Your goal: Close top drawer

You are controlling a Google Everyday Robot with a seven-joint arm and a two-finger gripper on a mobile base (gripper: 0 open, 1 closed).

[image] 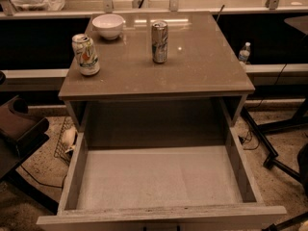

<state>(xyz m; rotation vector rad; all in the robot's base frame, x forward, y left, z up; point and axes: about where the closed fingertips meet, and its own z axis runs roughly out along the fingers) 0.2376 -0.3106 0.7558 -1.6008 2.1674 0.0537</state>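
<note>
The top drawer (159, 179) is pulled fully out toward the camera from under the grey-brown cabinet top (202, 71). Its pale grey inside is bare. Its front panel edge (161, 215) runs along the bottom of the view; the handle is hidden below the frame. The gripper is not in view in the camera view.
On the cabinet top stand a white bowl (108, 26), a green-and-white can (85, 55) at the left and a silver can (160, 42) in the middle. A water bottle (244, 52) stands behind right. Chair legs (269, 148) and cables lie on the floor at right; a dark object (19, 129) is at left.
</note>
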